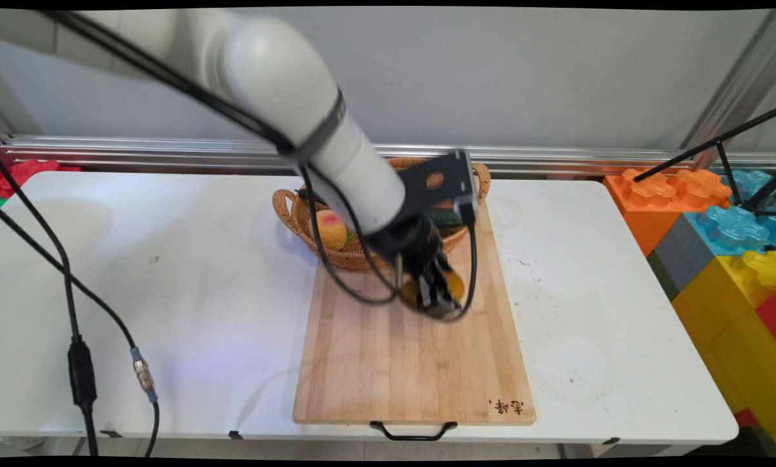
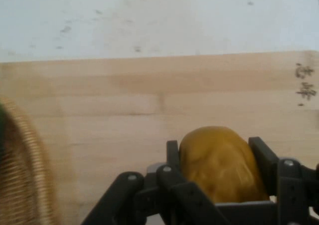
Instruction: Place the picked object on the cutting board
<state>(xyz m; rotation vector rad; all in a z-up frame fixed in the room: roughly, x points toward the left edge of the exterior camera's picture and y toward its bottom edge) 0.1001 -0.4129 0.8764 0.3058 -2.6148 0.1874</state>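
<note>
Hand view shows the black gripper (image 2: 219,165) clamped on one yellow-orange rounded fruit (image 2: 221,162), a finger (image 2: 263,157) pressed to each side of it. In the main view the same gripper (image 1: 434,292) hangs over the upper middle of a single wooden cutting board (image 1: 413,363), with the fruit (image 1: 454,283) showing between and beside the fingers; whether the fruit touches the board I cannot tell.

Counted outward from the gripper: one held fruit, one board beneath it, one woven wicker basket (image 1: 293,217) just behind and to the left of the gripper in the main view, its near rim overlapping the far end of the board. The basket has a handle loop at each end. Inside it lies one peach-like fruit (image 1: 330,228), yellow with a red blush, on the left, and one dark green item (image 1: 445,218), partly hidden by the hand's black bracket, on the right. In the hand view the basket's rim (image 2: 25,170) shows at the left edge.

The board has a black handle (image 1: 413,431) on its near edge and a small burnt mark (image 1: 507,407) in its near right corner. It lies on a white table (image 1: 167,292), scuffed with faint grey marks. Beyond the table runs a metal rail and a pale wall. To the right stands a stack of large toy blocks (image 1: 718,246), orange, blue, yellow, grey; red ones (image 1: 18,175) show at the far left. Black cables (image 1: 76,337) hang across the left side.
</note>
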